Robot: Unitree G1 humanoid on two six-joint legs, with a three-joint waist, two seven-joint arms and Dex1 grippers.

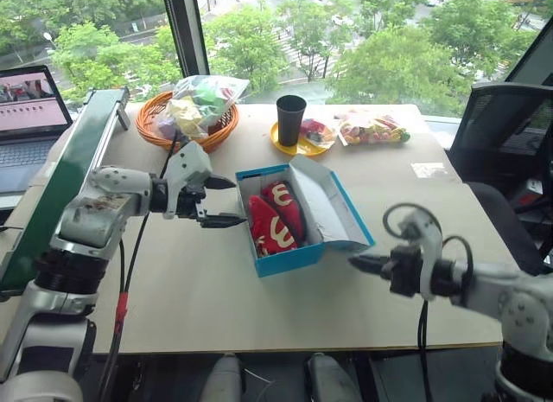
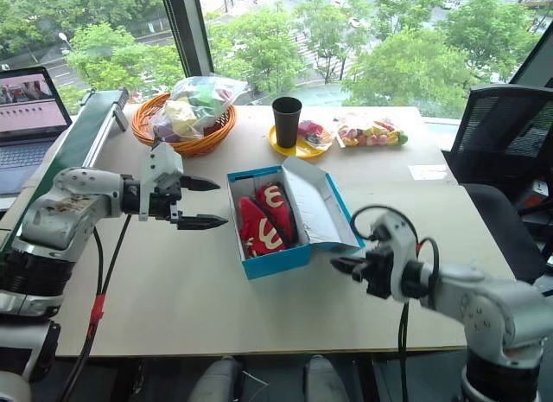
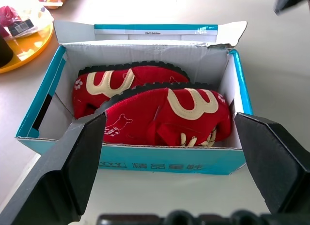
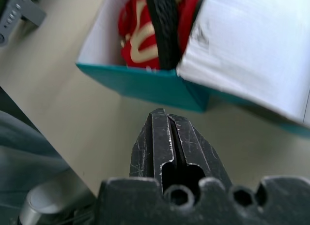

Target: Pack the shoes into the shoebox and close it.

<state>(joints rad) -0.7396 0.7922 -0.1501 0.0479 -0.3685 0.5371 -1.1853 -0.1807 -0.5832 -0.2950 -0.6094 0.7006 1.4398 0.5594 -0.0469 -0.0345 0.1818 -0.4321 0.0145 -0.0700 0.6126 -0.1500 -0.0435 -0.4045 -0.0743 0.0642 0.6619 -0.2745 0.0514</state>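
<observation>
The left gripper (image 1: 223, 201) is wide open, just beside the box (image 1: 285, 259) in the middle of the table (image 1: 216, 307). Both red shoes (image 1: 275, 217) with white curls lie inside it, and they look soft and light. The blue box is thin card, so its lid (image 1: 333, 207) should bend easily; push its far edge. The right gripper (image 1: 367, 264) is pinched together, holding nothing.

Both red shoes (image 1: 275, 216) with cream curly markings lie side by side on their sides inside the blue shoebox (image 1: 289, 259), which sits open mid-table, its white-lined lid (image 1: 333, 207) lying back toward the table's right edge.
</observation>
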